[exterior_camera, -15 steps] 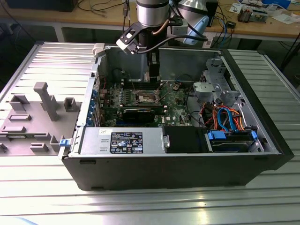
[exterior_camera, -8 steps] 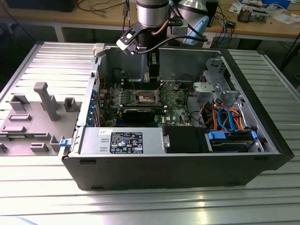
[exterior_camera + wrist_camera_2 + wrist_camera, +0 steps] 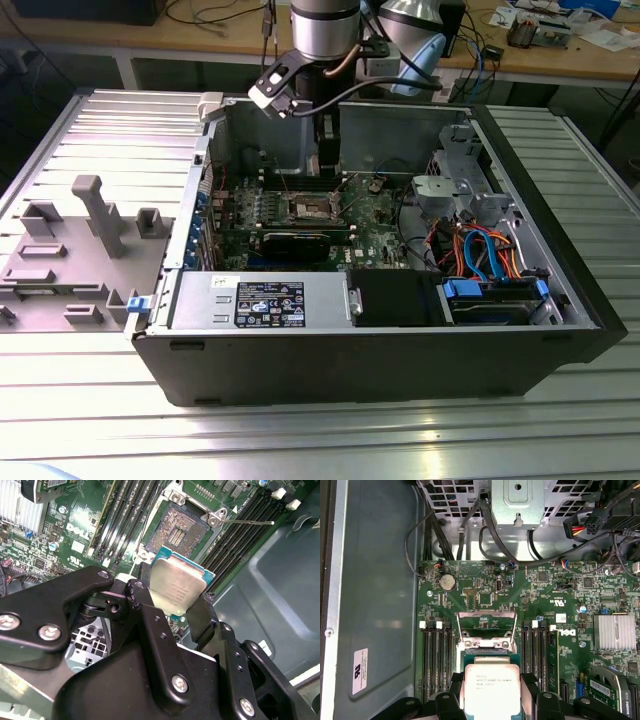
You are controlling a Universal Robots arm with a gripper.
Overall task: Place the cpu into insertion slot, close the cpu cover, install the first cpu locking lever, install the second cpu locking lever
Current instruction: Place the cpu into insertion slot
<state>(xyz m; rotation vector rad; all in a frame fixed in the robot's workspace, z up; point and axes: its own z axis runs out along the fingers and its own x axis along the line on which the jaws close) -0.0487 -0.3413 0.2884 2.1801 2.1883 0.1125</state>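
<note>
My gripper (image 3: 172, 600) is shut on the cpu (image 3: 176, 582), a small square chip with a silvery top and green edge, clamped by two opposite sides between black fingers (image 3: 145, 597). In both wrist views the chip hangs a little above the motherboard, just short of the open insertion slot (image 3: 181, 527), whose contact field lies bare. The cpu (image 3: 491, 687) sits level in the gripper (image 3: 491, 692). The cpu cover (image 3: 485, 615) stands raised behind the socket. A thin locking lever (image 3: 250, 522) sticks out sideways, unlatched. In the exterior view my gripper (image 3: 327, 160) reaches down into the open computer case above the socket (image 3: 312, 208).
Memory slots (image 3: 436, 655) flank the socket on both sides. A finned heatsink (image 3: 615, 632) and cable bundles (image 3: 445, 535) lie nearby. The case walls (image 3: 380, 115), power supply (image 3: 260, 300) and drive bay (image 3: 490, 290) ring the board. A grey fixture tray (image 3: 75, 240) lies on the exterior view's left.
</note>
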